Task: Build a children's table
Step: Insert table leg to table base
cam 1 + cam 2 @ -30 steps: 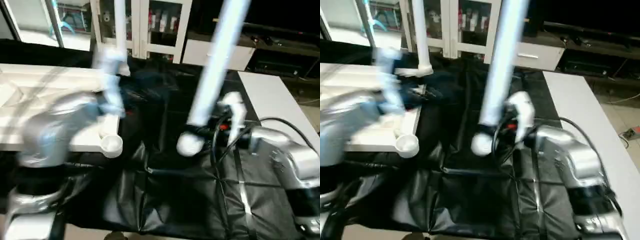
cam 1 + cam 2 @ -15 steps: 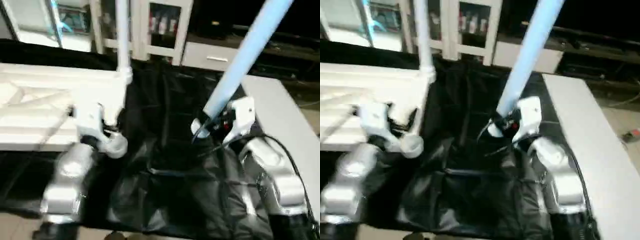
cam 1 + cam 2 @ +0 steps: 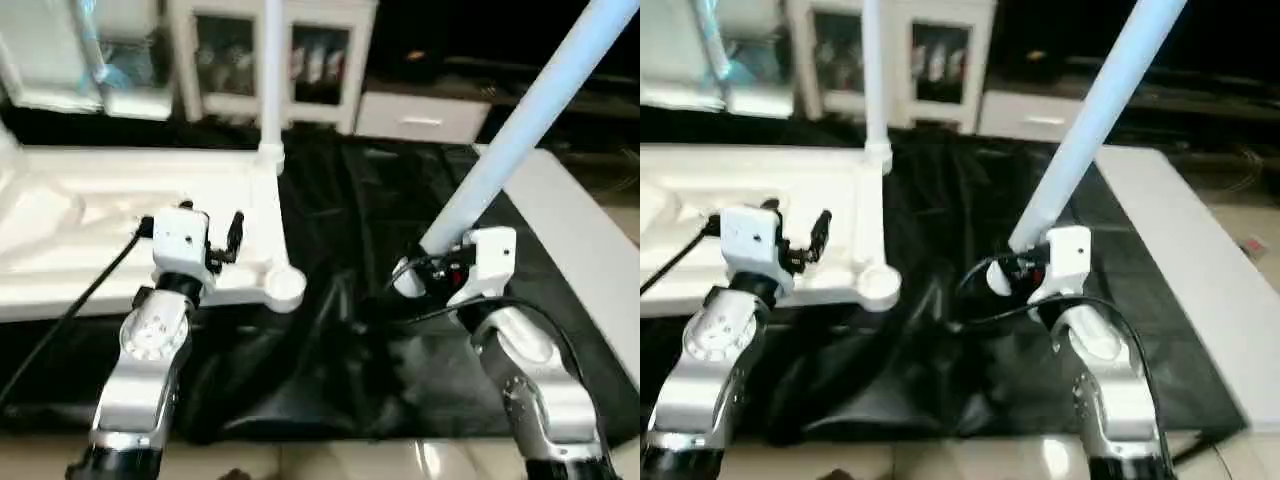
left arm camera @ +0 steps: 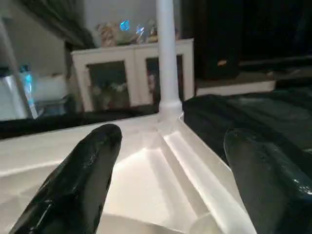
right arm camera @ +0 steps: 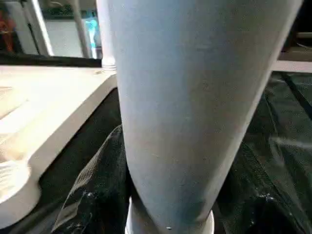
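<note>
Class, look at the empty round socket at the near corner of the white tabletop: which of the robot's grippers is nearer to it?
Left. The left gripper hovers open over the tabletop just beside the empty socket; the right gripper, holding a leg, is farther off across the black cloth.

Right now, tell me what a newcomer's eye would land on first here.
The long white leg slanting up from the right gripper, which is shut on its thick end over the black-draped work table. Next, the upturned white tabletop at the left, one leg already standing in its far corner socket, the open left gripper above it.
</note>
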Controlling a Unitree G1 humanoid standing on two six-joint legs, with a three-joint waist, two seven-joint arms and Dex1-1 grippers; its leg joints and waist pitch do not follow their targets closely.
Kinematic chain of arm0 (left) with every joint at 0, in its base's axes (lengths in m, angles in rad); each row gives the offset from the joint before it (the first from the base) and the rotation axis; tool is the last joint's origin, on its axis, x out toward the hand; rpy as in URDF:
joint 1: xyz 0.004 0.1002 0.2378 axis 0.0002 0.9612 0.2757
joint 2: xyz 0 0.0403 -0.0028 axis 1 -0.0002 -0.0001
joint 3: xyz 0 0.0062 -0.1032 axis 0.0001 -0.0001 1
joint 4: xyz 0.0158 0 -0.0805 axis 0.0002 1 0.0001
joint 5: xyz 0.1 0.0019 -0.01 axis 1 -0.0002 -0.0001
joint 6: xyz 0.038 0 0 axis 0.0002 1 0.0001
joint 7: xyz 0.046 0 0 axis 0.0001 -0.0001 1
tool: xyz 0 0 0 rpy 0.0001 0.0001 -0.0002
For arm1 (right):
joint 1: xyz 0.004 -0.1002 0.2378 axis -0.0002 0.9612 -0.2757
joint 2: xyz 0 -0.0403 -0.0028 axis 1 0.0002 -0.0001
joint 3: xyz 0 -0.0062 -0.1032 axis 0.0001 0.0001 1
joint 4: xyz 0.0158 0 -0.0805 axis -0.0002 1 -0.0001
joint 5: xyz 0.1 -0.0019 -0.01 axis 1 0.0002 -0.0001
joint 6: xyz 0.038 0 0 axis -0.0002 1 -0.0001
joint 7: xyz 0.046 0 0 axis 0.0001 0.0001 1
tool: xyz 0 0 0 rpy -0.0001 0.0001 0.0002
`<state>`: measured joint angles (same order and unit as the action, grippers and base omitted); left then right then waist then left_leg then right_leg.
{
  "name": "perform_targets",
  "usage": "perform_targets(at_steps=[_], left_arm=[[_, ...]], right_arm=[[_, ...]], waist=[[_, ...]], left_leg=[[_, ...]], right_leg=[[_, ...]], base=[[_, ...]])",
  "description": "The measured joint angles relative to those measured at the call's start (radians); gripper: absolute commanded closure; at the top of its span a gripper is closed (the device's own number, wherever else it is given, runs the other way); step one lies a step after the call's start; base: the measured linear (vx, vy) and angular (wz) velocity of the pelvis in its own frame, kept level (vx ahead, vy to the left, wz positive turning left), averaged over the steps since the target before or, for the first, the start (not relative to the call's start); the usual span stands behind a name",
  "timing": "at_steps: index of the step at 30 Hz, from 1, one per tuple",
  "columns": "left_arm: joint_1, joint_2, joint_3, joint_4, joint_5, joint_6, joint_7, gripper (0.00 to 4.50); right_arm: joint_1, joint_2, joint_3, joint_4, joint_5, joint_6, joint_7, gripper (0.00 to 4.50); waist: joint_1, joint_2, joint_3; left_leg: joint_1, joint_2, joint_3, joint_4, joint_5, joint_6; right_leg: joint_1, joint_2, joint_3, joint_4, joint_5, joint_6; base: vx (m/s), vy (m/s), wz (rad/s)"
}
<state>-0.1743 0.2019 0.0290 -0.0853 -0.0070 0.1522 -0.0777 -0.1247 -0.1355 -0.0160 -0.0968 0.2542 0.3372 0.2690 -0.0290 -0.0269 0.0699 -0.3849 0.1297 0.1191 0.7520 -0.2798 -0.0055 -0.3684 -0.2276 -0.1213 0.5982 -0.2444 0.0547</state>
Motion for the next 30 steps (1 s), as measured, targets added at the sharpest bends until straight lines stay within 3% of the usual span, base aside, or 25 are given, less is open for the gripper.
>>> perform_targets(at_steps=[1, 2, 3, 4, 5, 6, 7, 8, 9, 10, 11, 13, 14, 15, 16, 17, 18, 19, 20, 22, 25, 26, 28, 29, 30], left_arm=[[0.0, 0.002, 0.005, 0.007, 0.002, -0.003, 0.002, 0.66], [-0.007, -0.004, 0.013, 0.021, 0.015, 0.0, 0.02, 0.66], [-0.017, -0.012, 0.012, 0.026, 0.029, 0.001, 0.035, 0.66], [-0.026, -0.014, 0.012, 0.026, 0.041, 0.002, 0.044, 0.66], [-0.044, -0.023, -0.002, 0.036, 0.057, 0.008, 0.054, 0.66], [-0.054, -0.027, -0.027, 0.041, 0.065, 0.011, 0.056, 0.66], [-0.055, -0.043, -0.033, 0.042, 0.066, 0.014, 0.061, 0.66], [-0.054, -0.05, -0.033, 0.044, 0.065, 0.018, 0.064, 0.66], [-0.056, -0.052, -0.031, 0.048, 0.061, 0.023, 0.065, 0.66], [-0.062, -0.055, -0.029, 0.048, 0.06, 0.02, 0.066, 0.66], [-0.064, -0.057, -0.027, 0.048, 0.061, 0.022, 0.072, 0.66], [-0.058, -0.056, -0.027, 0.048, 0.065, 0.032, 0.075, 0.66], [-0.059, -0.056, -0.025, 0.048, 0.063, 0.04, 0.075, 0.66], [-0.061, -0.059, -0.021, 0.046, 0.058, 0.038, 0.071, 0.66], [-0.06, -0.063, -0.021, 0.047, 0.053, 0.038, 0.07, 0.66], [-0.058, -0.074, -0.022, 0.048, 0.049, 0.037, 0.066, 0.66], [-0.055, -0.077, -0.028, 0.048, 0.045, 0.035, 0.06, 0.66], [-0.056, -0.079, -0.029, 0.048, 0.042, 0.035, 0.059, 0.66], [-0.065, -0.077, -0.028, 0.044, 0.041, 0.036, 0.059, 0.66], [-0.068, -0.078, -0.028, 0.041, 0.04, 0.036, 0.059, 0.66], [-0.06, -0.081, -0.025, 0.04, 0.029, 0.036, 0.059, 0.66], [-0.06, -0.082, -0.025, 0.037, 0.024, 0.036, 0.059, 0.66], [-0.061, -0.082, -0.024, 0.037, 0.024, 0.035, 0.059, 0.66], [-0.063, -0.082, -0.024, 0.037, 0.024, 0.036, 0.058, 0.66], [-0.066, -0.082, -0.026, 0.037, 0.024, 0.036, 0.056, 0.66]], right_arm=[[0.0, 0.006, 0.012, -0.001, 0.001, 0.0, 0.002, 2.64], [0.0, 0.003, 0.019, -0.005, 0.001, 0.0, 0.005, 2.64], [-0.003, -0.006, 0.018, -0.015, 0.001, 0.0, 0.008, 2.64], [-0.015, -0.011, 0.017, -0.024, 0.001, -0.001, 0.012, 2.64], [-0.032, -0.019, 0.008, -0.028, 0.001, -0.007, 0.013, 2.64], [-0.032, -0.023, 0.0, -0.025, 0.0, -0.011, 0.013, 2.64], [-0.033, -0.031, 0.003, -0.021, 0.0, -0.011, 0.015, 2.64], [-0.031, -0.026, 0.01, -0.018, 0.0, -0.01, 0.023, 2.64], [-0.02, -0.023, 0.018, -0.018, 0.0, -0.009, 0.027, 2.64], [-0.014, -0.026, 0.024, -0.018, 0.0, -0.007, 0.034, 2.64], [-0.012, -0.032, 0.023, -0.018, 0.0, 0.001, 0.036, 2.64], [-0.022, -0.045, 0.018, -0.018, 0.0, 0.005, 0.038, 2.64], [-0.036, -0.045, 0.008, -0.02, 0.002, 0.005, 0.038, 2.64], [-0.044, -0.046, 0.0, -0.02, 0.008, 0.005, 0.035, 2.64], [-0.044, -0.045, -0.01, -0.019, 0.011, 0.006, 0.032, 2.64], [-0.032, -0.05, -0.023, -0.015, 0.012, 0.01, 0.028, 2.64], [-0.033, -0.053, -0.027, -0.01, 0.013, 0.015, 0.023, 2.64], [-0.033, -0.054, -0.032, -0.011, 0.015, 0.019, 0.022, 2.64], [-0.031, -0.053, -0.038, -0.013, 0.015, 0.021, 0.022, 2.64], [-0.019, -0.054, -0.036, -0.01, 0.015, 0.029, 0.022, 2.64], [-0.02, -0.054, -0.036, -0.009, 0.015, 0.03, 0.022, 2.64], [-0.02, -0.053, -0.035, -0.009, 0.014, 0.03, 0.021, 2.64], [-0.031, -0.053, -0.035, -0.008, 0.011, 0.029, 0.014, 2.64], [-0.034, -0.053, -0.035, -0.008, 0.007, 0.028, 0.007, 2.64], [-0.032, -0.053, -0.037, -0.007, 0.005, 0.028, 0.0, 2.64]], waist=[[-0.015, -0.004, 0.0], [-0.025, -0.013, -0.006], [-0.023, -0.025, -0.013], [-0.021, -0.038, -0.02], [-0.012, -0.042, -0.026], [0.003, -0.034, -0.026], [0.016, -0.014, -0.02], [0.011, 0.036, -0.014], [0.005, 0.046, -0.01], [0.006, 0.032, -0.014], [0.012, 0.032, -0.014], [0.026, 0.015, -0.025], [0.033, 0.001, -0.034], [0.037, -0.013, -0.039], [0.048, -0.018, -0.038], [0.065, -0.02, -0.034], [0.073, -0.013, -0.032], [0.07, -0.003, -0.028], [0.056, 0.019, -0.025], [0.028, 0.009, -0.019], [0.012, 0.003, -0.015], [0.01, 0.002, -0.009], [0.007, 0.006, 0.0], [0.008, 0.009, 0.001], [0.011, 0.013, 0.003]], left_leg=[[0.001, -0.007, 0.006, -0.019, 0.01, 0.015], [0.009, -0.018, 0.01, -0.045, 0.014, 0.019], [0.008, -0.032, 0.021, -0.066, 0.015, 0.017], [0.004, -0.057, 0.032, -0.089, 0.019, 0.009], [-0.008, -0.082, 0.038, -0.11, 0.026, -0.008], [-0.014, -0.091, 0.033, -0.106, 0.022, -0.056], [-0.013, -0.082, -0.015, -0.065, 0.02, -0.095], [-0.019, -0.032, -0.042, -0.034, 0.029, -0.089], [-0.023, -0.033, -0.055, -0.034, 0.032, -0.056], [-0.029, -0.031, -0.051, -0.042, 0.031, -0.055], [-0.04, -0.026, -0.058, -0.06, 0.032, -0.055], [-0.047, -0.028, -0.062, -0.102, 0.034, -0.057], [-0.051, -0.039, -0.063, -0.125, 0.052, -0.055], [-0.054, -0.051, -0.061, -0.14, 0.079, -0.055], [-0.054, -0.053, -0.059, -0.143, 0.088, -0.059], [-0.051, -0.049, -0.057, -0.121, 0.075, -0.061], [-0.049, -0.034, -0.063, -0.073, 0.073, -0.059], [-0.034, -0.012, -0.063, -0.064, 0.073, -0.06], [-0.014, 0.011, -0.058, -0.089, 0.061, -0.058], [-0.014, 0.018, -0.058, -0.106, 0.061, -0.059], [0.004, 0.02, -0.056, -0.124, 0.061, -0.059], [0.021, 0.022, -0.051, -0.132, 0.06, -0.059], [0.037, 0.028, -0.042, -0.137, 0.053, -0.065], [0.038, 0.032, -0.037, -0.138, 0.049, -0.065], [0.026, 0.027, -0.042, -0.138, 0.046, -0.059]], right_leg=[[-0.011, 0.023, -0.007, 0.074, -0.028, -0.035], [-0.004, 0.079, -0.027, 0.124, -0.035, -0.053], [0.015, 0.118, -0.036, 0.115, -0.031, -0.063], [0.039, 0.15, -0.038, 0.085, -0.029, -0.067], [0.038, 0.164, -0.011, 0.074, -0.029, -0.086], [0.033, 0.145, -0.006, 0.064, -0.016, -0.074], [0.037, 0.133, -0.026, 0.059, -0.004, -0.07], [0.057, 0.137, -0.072, 0.062, -0.009, -0.067], [0.062, 0.149, -0.057, 0.074, -0.044, -0.087], [0.032, 0.159, -0.026, 0.147, -0.052, -0.074], [0.02, 0.174, -0.002, 0.189, -0.056, -0.068], [0.033, 0.185, 0.014, 0.146, -0.056, -0.068], [0.048, 0.18, 0.031, 0.086, -0.052, -0.075], [0.058, 0.162, 0.04, 0.045, -0.036, -0.038], [0.049, 0.151, 0.039, 0.053, -0.035, -0.024], [0.035, 0.135, 0.02, 0.052, -0.031, -0.027], [0.038, 0.13, 0.009, 0.053, -0.029, -0.028], [0.037, 0.122, -0.014, 0.052, -0.028, -0.029], [0.037, 0.111, -0.049, 0.05, -0.027, -0.03], [0.035, 0.123, -0.049, 0.03, -0.024, -0.035], [0.051, 0.134, -0.043, 0.006, -0.018, -0.045], [0.063, 0.135, -0.043, -0.001, -0.018, -0.045], [0.077, 0.135, -0.046, -0.01, -0.019, -0.044], [0.078, 0.135, -0.046, -0.013, -0.019, -0.044], [0.089, 0.13, -0.062, -0.02, -0.019, -0.043]], base=[[-0.132, 0.256, 0.13], [-0.095, 0.217, 0.0], [-0.095, 0.217, 0.0], [-0.067, 0.154, -0.12], [-0.091, 0.152, -0.11], [-0.091, 0.152, -0.11], [-0.063, 0.184, -0.28], [-0.042, 0.226, -0.32], [-0.042, 0.226, -0.32], [-0.079, 0.172, 0.0], [-0.104, 0.038, 0.07], [-0.102, -0.004, 0.02], [-0.112, -0.064, -0.15], [-0.112, -0.064, -0.15], [-0.14, -0.094, -0.23], [-0.155, -0.09, -0.38], [-0.155, -0.09, -0.38], [-0.068, -0.019, -0.56], [-0.012, 0.033, -0.38], [-0.006, 0.016, -0.19], [0.0, 0.0, 0.0], [0.0, 0.0, 0.0], [0.0, 0.0, 0.0], [0.0, 0.0, 0.0], [0.0, 0.0, 0.0]])
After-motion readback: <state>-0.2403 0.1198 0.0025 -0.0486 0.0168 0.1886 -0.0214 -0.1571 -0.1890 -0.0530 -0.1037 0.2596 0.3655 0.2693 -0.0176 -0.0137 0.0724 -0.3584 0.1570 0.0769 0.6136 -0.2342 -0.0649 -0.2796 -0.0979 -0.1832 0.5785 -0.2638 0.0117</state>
